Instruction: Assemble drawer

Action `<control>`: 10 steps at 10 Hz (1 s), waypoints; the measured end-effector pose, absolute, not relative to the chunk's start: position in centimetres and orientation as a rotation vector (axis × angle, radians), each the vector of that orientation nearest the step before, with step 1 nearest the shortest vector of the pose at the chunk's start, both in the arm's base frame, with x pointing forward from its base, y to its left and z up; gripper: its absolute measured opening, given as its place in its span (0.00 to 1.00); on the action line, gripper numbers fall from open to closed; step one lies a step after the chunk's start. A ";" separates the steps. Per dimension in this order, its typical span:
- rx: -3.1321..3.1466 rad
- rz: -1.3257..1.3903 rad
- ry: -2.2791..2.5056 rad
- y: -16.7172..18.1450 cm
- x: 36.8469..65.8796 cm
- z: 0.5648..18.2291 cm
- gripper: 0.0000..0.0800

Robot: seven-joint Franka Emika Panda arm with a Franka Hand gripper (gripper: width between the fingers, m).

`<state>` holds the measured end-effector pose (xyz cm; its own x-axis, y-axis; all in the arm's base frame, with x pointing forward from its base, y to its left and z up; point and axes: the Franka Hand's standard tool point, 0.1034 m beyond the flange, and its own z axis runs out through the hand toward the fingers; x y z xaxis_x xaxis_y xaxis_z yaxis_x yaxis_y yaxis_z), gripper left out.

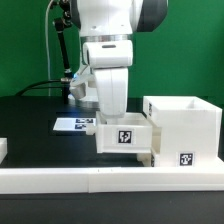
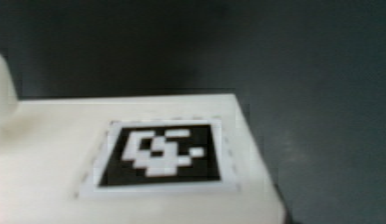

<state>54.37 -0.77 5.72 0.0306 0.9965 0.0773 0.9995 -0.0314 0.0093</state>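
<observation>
The arm's jaws reach down behind a small tagged tray (image 1: 124,135) and are nearly closed, most likely on something. The tray sits partly in the tall casing (image 1: 184,128) on the black desk (image 1: 30,115), by the long rail (image 1: 60,180). The wrist view shows a tag (image 2: 163,153) on white plastic.

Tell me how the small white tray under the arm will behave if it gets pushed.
The small tray looks like thin-walled, hollow plastic, so it is probably light and stiff. Its fit in the casing suggests sliding rather than tipping. It sits partly in the casing, and may slide further in toward the exterior view's right.
</observation>
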 end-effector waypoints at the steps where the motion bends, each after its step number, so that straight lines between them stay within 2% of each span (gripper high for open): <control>1: -2.219 -0.094 -2.155 -0.6 54.6 6.1 0.05; 10: -2.216 -0.089 -2.147 -0.6 54.4 5.6 0.05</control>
<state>54.41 -0.56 5.60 0.0319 0.9964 0.0792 0.9995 -0.0320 0.0006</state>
